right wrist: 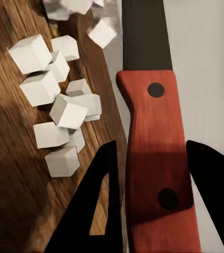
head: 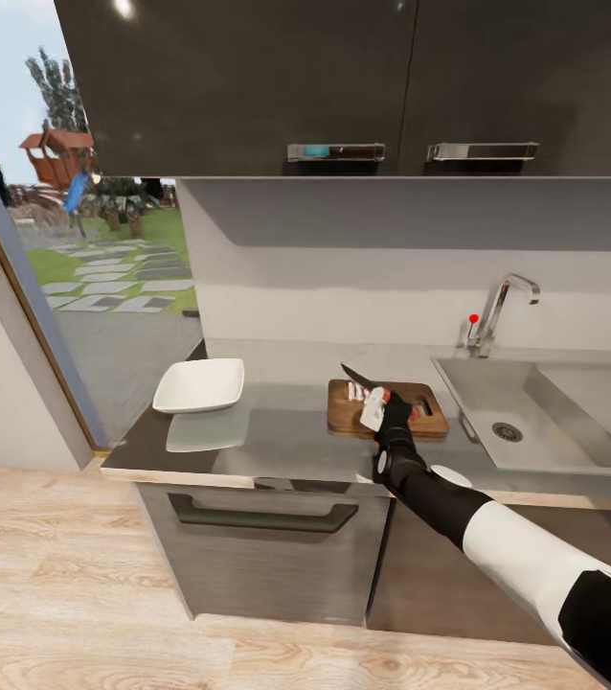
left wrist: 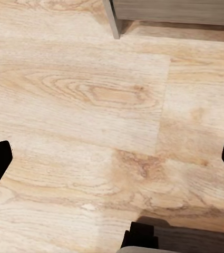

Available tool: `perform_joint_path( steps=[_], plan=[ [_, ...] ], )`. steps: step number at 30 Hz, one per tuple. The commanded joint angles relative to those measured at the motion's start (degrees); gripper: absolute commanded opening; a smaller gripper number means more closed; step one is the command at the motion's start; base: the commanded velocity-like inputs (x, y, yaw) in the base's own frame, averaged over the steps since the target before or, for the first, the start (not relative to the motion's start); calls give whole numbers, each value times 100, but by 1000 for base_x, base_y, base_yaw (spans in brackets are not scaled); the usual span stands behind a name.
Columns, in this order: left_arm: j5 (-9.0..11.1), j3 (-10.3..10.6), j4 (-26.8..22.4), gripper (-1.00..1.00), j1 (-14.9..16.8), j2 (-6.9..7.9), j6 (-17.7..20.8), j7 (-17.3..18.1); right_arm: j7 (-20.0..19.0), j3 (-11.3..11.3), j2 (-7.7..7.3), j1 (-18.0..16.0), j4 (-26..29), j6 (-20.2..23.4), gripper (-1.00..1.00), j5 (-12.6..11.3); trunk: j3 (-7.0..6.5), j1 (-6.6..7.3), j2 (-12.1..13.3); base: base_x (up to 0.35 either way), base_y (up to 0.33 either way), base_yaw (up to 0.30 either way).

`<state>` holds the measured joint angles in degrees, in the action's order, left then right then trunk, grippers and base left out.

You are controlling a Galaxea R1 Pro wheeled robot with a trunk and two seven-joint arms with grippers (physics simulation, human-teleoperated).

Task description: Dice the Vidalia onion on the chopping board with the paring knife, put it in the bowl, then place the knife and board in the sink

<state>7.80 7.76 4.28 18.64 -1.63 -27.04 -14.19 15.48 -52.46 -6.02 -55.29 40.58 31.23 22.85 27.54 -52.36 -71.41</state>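
Right end effector (right wrist: 154, 190) clamped on the red handle of the paring knife (right wrist: 156, 158), over the chopping board (head: 344, 414) on the worktop (head: 286, 436). White onion cubes (right wrist: 59, 100) lying on the board. Bowl (head: 200, 385) left, sink (head: 535, 422) right. Left end effector (left wrist: 112, 158) spread wide above wooden floor (left wrist: 90, 105).

One bowl (head: 200, 385), one chopping board (head: 346, 414), one paring knife (right wrist: 153, 132)

A home kitchen: sink (head: 574, 422) with chrome tap (head: 499, 311), grey countertop (head: 286, 436), dark cabinets (head: 344, 77)
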Motion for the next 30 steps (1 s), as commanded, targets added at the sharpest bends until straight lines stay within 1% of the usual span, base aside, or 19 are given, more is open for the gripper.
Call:
perform_joint_path(
  steps=[1,12,13,15,16,17,18,19,20,21,22,23,25,26,27,29,30],
  plan=[
    [55,50,21,100,9,-4,-38,-5,-115,-36,-2,-9,-73,41,-100,16,6,0,-4,0,0,0],
    [55,50,22,100,11,-4,-38,-5,-95,-27,-9,-9,-73,20,-100,30,6,0,-4,0,0,0],
    [55,50,21,100,9,-4,-38,-5,-92,-10,-20,-9,-45,8,-100,37,6,0,-4,0,0,0],
    [55,50,21,100,9,-4,-38,-5,-90,159,-38,-9,0,-127,-100,41,6,0,-4,0,0,0],
    [55,50,24,100,12,-4,-38,-5,-91,626,-47,-9,41,-306,-100,43,6,0,-4,0,0,0],
    [55,50,23,100,12,-4,-38,-5,-98,985,-51,-9,73,-382,-100,43,6,0,-4,0,0,0],
    [55,50,23,100,13,-4,-38,-5,-151,1605,-54,-9,157,-454,-100,43,6,0,-4,0,0,0],
    [55,50,22,100,12,-4,-38,-5,-325,2210,-66,-9,311,-491,-100,47,6,0,-4,0,0,0],
    [55,50,22,100,12,-4,-38,-5,-757,2866,-150,-9,631,-509,-100,55,6,0,-4,0,0,0],
    [55,50,23,100,14,-4,-38,-5,-1009,3105,-230,-9,798,-505,-100,57,6,0,-4,0,0,0],
    [55,50,24,100,11,-4,-38,-5,-1347,3344,-349,-9,1010,-499,-100,59,6,0,-4,0,0,0],
    [55,50,23,100,11,-4,-38,-5,-1607,3486,-427,-9,1160,-489,-100,60,6,0,-4,0,0,0],
    [55,50,24,100,10,-4,-38,-5,-1883,3786,-528,-9,1292,-480,-100,58,6,0,-4,0,0,0],
    [55,50,26,100,10,-4,-38,-5,-2005,4007,-557,-9,1315,-479,-100,51,6,0,-4,0,0,0],
    [55,50,26,100,9,-4,-38,-5,-2240,4284,-575,-9,1326,-476,-100,47,6,0,-4,0,0,0],
    [55,50,26,100,10,-4,-38,-5,-2996,4928,-588,-9,1338,-369,-100,52,6,0,-4,0,0,0],
    [55,50,26,100,11,-4,-38,-5,-3203,5116,-590,-9,1340,-256,-100,55,6,0,-4,0,0,0]
  ],
)
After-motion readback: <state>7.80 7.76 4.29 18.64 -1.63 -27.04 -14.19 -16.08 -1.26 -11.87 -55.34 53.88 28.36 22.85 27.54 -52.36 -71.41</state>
